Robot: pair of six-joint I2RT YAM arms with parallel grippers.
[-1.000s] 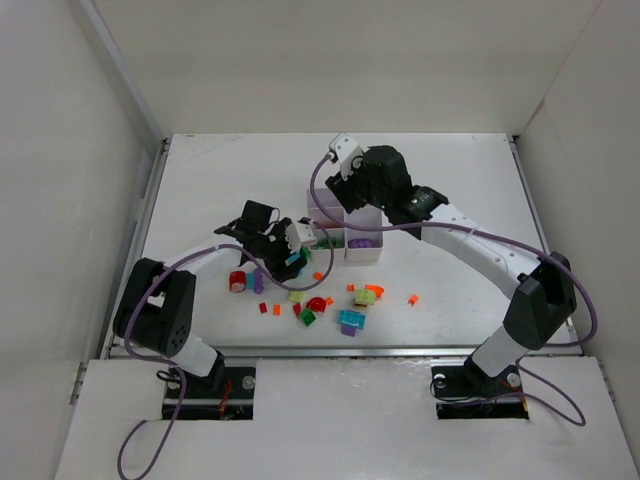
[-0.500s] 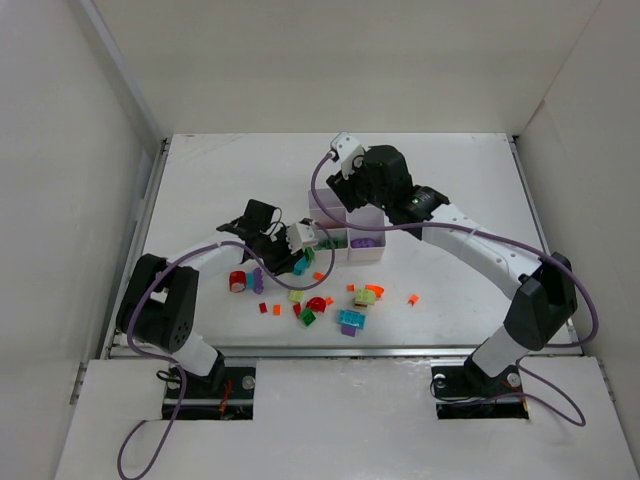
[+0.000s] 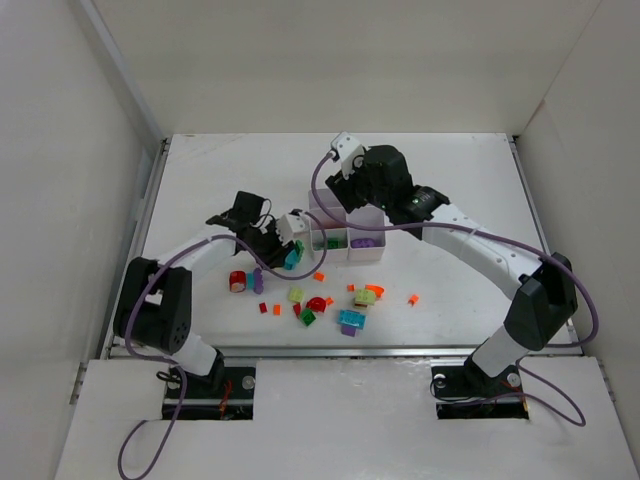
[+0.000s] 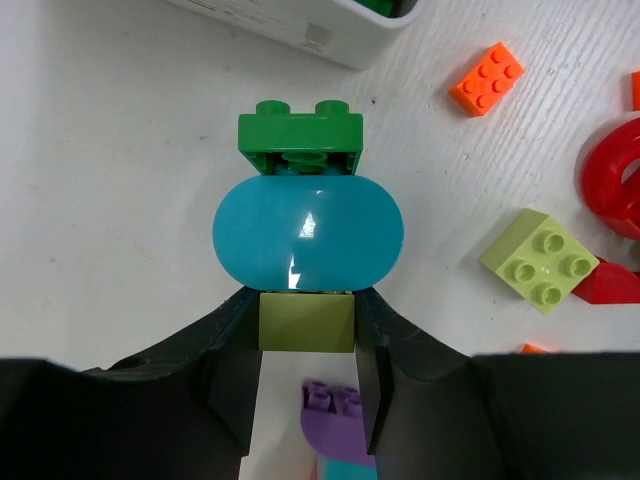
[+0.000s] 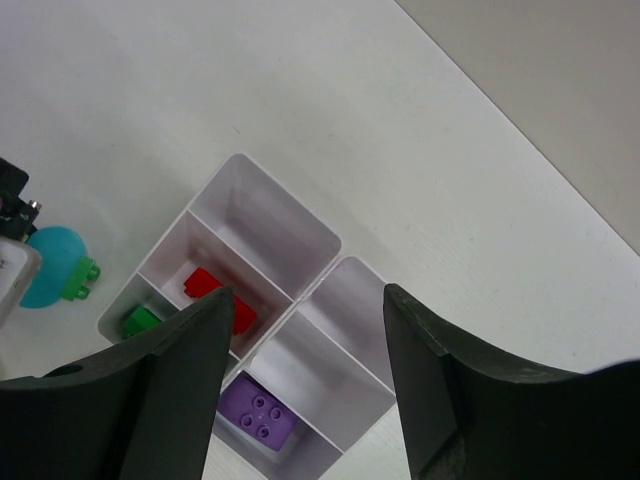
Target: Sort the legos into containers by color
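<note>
White counter point(image 3: 450, 180) between pale walls point(image 3: 60, 150) carries loose legos point(image 3: 330, 305) and the tray point(image 5: 275, 215); the left pincer point(image 4: 307, 322) clamps a cyan-and-green lego stack point(image 4: 308, 232) beside the tray, and the right pincer point(image 5: 307, 295) stands wide above it.

We see bright, even light from above and only faint shadows; a white glare spot sits on the cyan piece point(image 4: 308, 232); all views look sharp

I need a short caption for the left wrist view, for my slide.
Left pincer grips a yellow-green, cyan and green lego stack near the white tray.
</note>
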